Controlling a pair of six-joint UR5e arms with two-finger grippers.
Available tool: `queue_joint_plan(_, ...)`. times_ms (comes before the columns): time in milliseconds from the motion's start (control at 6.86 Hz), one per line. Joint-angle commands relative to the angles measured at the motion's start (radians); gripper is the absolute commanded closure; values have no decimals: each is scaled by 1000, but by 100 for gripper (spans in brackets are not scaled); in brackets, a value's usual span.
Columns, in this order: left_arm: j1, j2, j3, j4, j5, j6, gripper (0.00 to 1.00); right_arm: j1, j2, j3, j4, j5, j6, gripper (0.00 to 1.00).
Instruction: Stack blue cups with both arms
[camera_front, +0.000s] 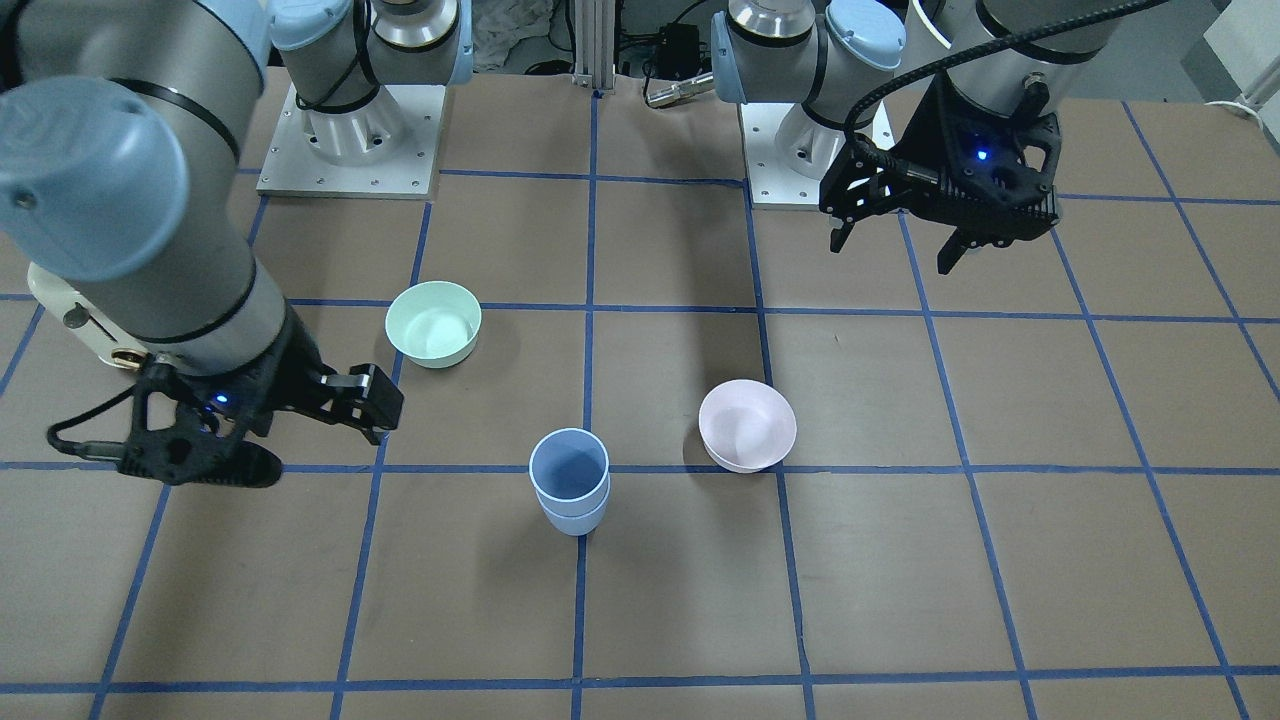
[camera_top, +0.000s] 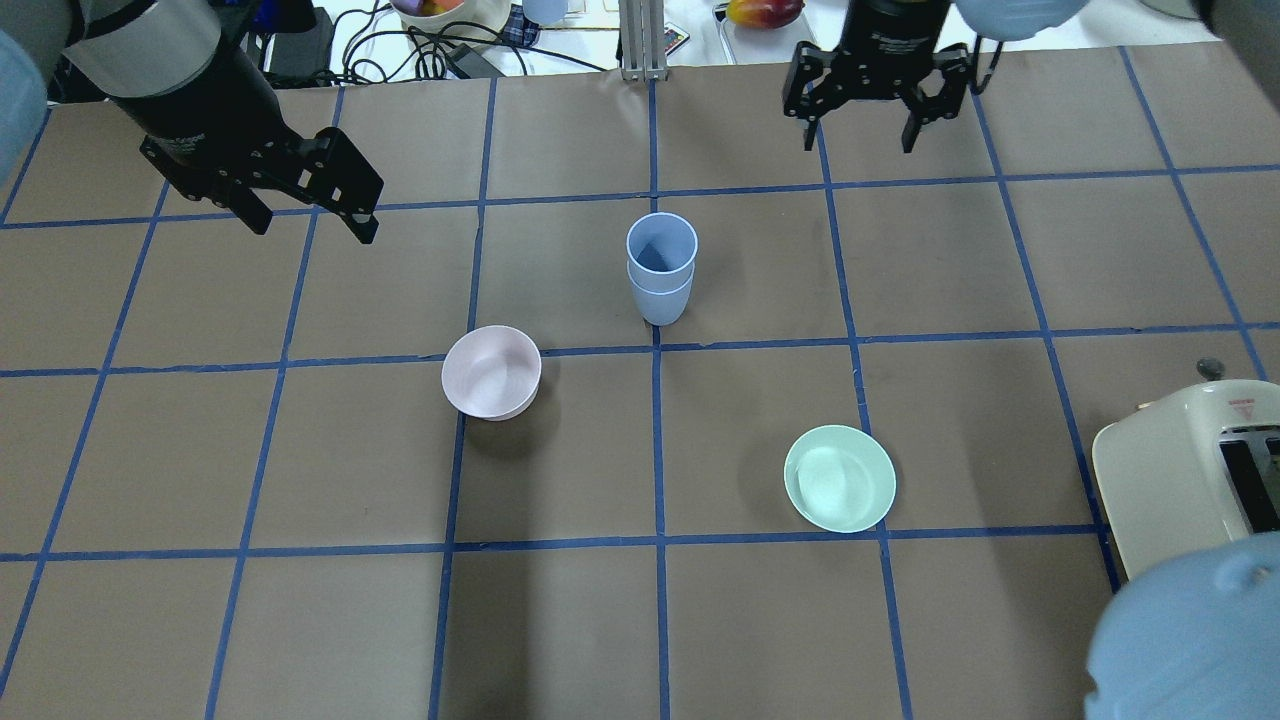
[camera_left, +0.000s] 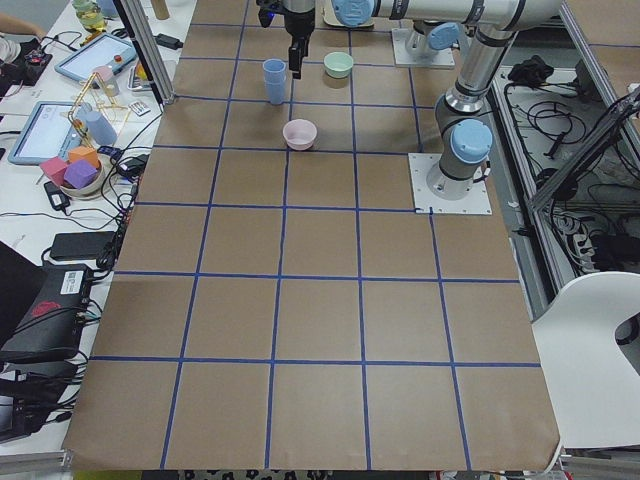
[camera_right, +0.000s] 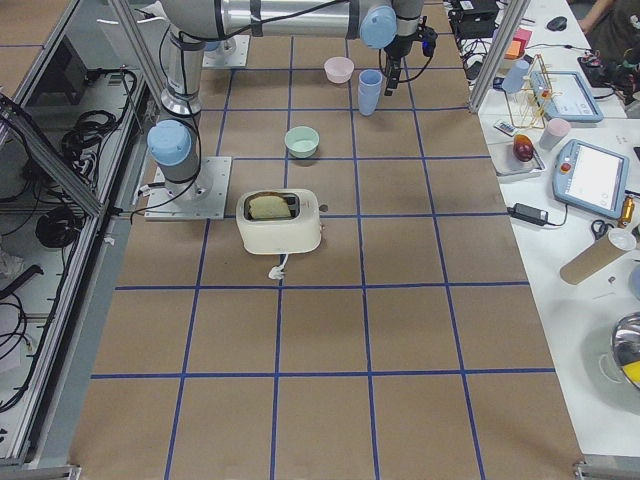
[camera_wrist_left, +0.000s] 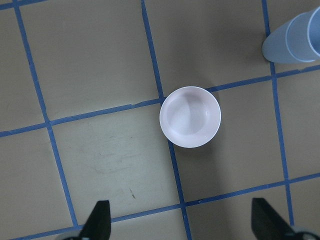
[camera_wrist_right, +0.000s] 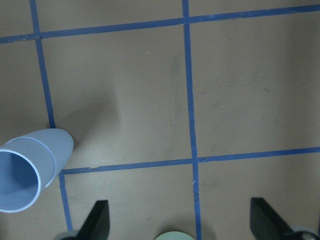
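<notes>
The two blue cups (camera_front: 570, 480) stand upright near the table's middle, one nested inside the other; the stack also shows in the overhead view (camera_top: 660, 265), the left wrist view (camera_wrist_left: 295, 37) and the right wrist view (camera_wrist_right: 30, 175). My left gripper (camera_top: 313, 227) is open and empty, raised above the table well to the left of the stack; it also shows in the front view (camera_front: 893, 250). My right gripper (camera_top: 858, 140) is open and empty, raised beyond and to the right of the stack; it also shows in the front view (camera_front: 310, 435).
A pale pink bowl (camera_top: 491, 372) sits to the near left of the stack, below my left wrist camera (camera_wrist_left: 190, 117). A mint-green bowl (camera_top: 840, 478) sits to the near right. A cream toaster (camera_top: 1180, 470) stands at the right edge. Blue tape lines grid the brown table.
</notes>
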Motion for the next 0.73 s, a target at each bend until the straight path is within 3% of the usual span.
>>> queue_joint_plan(0,0,1,0,1,0,0,0,-78,-169,209,-20,-3,-71,0)
queue_joint_plan(146,0,1,1,-1,0,0,0,-83,-223,268,-18,-3,-74,0)
queue_joint_plan(583,0,-3,0,1,-2,0,0,-76,-314,276,-2,-1,-69,0)
